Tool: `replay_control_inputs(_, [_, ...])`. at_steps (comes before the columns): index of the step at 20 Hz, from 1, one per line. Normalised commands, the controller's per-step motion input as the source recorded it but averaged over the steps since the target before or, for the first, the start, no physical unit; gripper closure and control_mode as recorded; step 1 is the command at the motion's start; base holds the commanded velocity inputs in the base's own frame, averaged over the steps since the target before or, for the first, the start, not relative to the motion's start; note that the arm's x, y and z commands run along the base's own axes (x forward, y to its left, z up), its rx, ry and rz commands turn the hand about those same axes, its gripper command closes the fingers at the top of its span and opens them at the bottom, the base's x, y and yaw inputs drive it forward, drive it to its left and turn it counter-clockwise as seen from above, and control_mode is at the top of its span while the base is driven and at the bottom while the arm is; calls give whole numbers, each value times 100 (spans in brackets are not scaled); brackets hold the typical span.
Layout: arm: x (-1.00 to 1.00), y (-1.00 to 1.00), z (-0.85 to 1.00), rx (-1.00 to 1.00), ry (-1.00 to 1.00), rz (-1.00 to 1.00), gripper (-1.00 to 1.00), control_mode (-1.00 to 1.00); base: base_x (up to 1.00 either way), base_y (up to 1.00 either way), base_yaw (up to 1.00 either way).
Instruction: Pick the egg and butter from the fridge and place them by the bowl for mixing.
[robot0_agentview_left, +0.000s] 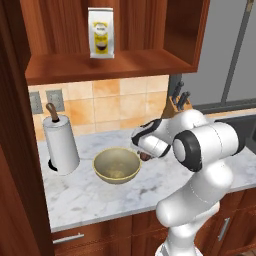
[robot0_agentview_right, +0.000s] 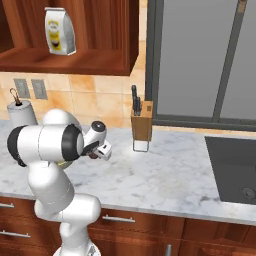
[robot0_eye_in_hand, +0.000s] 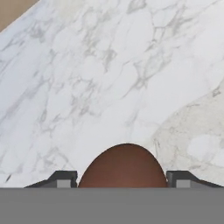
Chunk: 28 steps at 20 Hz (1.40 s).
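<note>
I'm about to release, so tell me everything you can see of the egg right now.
The egg is a smooth, reddish-brown rounded ball, whole and unmarked as far as it shows. In the hand view it sits between the two dark fingertips of the pincer, its lower part hidden. It hangs above the marble counter, just right of the bowl in the left base view. Whether it touches the counter cannot be told.

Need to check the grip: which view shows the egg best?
The hand view: the egg sits large between both fingers. The left base view shows a brown sliver beside the bowl; the right, a speck.
</note>
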Motion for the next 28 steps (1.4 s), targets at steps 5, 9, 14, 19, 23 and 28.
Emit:
replay_control_inputs(5, [2,-6,12,1,0,-1,-100,-100,0,0,0])
replay_control_inputs(9, [-4,-14,33,0,0,-4,-100,-100,0,0,0])
replay_control_inputs(14, [-15,-23,43,0,0,-5,-100,-100,0,0,0])
replay_control_inputs(19, [-48,-32,42,-2,-2,-3,-100,-100,0,0,0])
replay_control_inputs(23, [-62,-15,41,-10,-23,0,-100,-100,0,0,0])
replay_control_inputs(28, [-63,-6,38,-19,-21,0,-100,-100,0,0,0])
